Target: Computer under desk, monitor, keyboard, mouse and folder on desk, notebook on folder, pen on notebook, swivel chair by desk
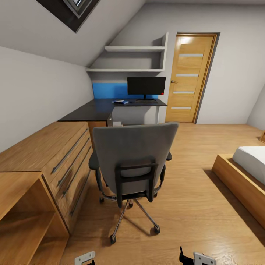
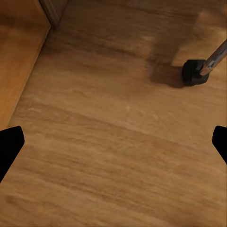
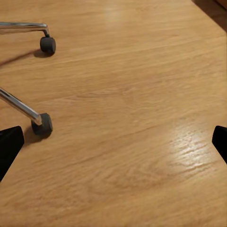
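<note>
Swivel chair (image 1: pixel 134 162) stands on the wood floor (image 1: pixel 191 206) with its back to the camera, well short of the desk (image 1: pixel 99 109) holding the monitor (image 1: pixel 146 87); both grippers (image 2: pixel 113 142) (image 3: pixel 113 142) hang wide, empty.

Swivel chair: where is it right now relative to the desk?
In the head view the swivel chair stands on the wood floor at centre, its back toward the camera, short of the desk, with the low wooden cabinet at its left.

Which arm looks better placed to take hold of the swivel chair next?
Roughly even, slightly the left: the swivel chair stands left of centre. Both the left pincer and right pincer hang open over floor.
</note>
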Tool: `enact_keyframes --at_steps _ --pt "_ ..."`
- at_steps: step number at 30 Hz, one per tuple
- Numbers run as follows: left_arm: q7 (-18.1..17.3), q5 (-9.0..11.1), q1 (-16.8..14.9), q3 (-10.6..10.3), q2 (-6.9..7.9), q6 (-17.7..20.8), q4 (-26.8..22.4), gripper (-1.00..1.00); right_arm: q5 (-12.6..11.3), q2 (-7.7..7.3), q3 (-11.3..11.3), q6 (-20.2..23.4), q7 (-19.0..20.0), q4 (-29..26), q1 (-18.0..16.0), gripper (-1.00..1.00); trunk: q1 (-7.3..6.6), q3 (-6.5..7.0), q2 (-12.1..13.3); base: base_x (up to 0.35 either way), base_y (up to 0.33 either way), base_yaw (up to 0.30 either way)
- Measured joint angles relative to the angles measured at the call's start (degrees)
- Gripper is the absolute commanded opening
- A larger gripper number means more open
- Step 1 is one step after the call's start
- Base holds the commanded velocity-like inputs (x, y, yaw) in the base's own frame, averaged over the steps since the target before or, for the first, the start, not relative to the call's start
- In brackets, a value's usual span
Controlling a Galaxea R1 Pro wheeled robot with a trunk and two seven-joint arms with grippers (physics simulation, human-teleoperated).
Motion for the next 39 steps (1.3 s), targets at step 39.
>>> enact_keyframes --at_steps 39 --pt "-0.32 -0.17 -10.71 -0.57 -5.42 22.78 -13.05 1.0 10.63 -2.47 -0.14 25.62 9.65 -27.72 -4.18 1.0 8.57 -7.0 -15.64 0.0 0.0 0.0"
